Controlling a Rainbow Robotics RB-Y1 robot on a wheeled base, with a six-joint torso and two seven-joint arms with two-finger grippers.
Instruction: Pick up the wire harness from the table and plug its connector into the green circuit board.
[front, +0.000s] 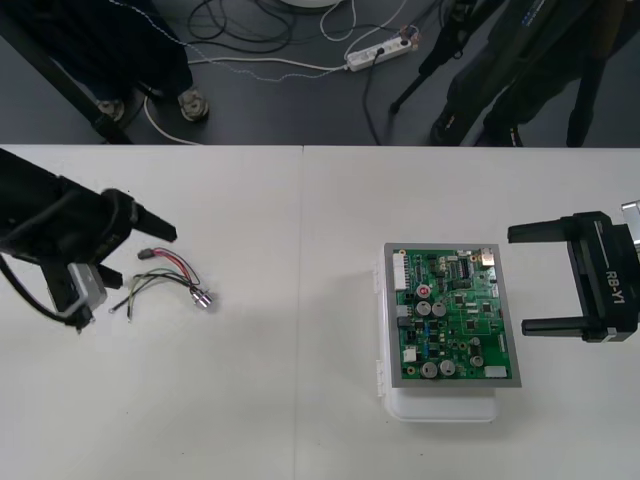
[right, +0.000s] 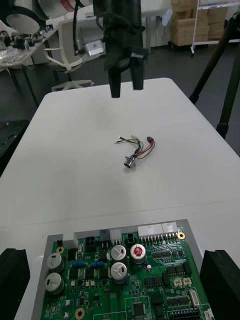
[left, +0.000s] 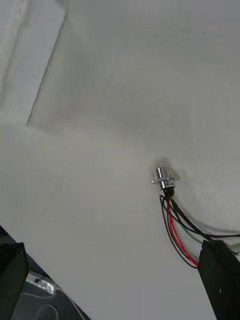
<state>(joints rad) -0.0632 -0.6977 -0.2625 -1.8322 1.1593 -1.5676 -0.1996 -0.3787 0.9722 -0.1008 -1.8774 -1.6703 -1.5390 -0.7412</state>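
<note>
Black fingers (left: 220, 280) of the left gripper (left: 114, 245) stand wide apart close to the lens. The wire harness (left: 175, 225) lies on the table (left: 100, 100) just beside one of them, its metal socket (left: 162, 176) pointing away; whether that finger touches the wires is unclear. From the front, its black plug (front: 147, 254) lies loose by that gripper, well apart from the green circuit board (front: 450, 315) seated on its white base (front: 440, 405). Beside the board, the right gripper (front: 515, 280) waits, fingers spread.

Bright, even light; soft shadows w/o glare
</note>
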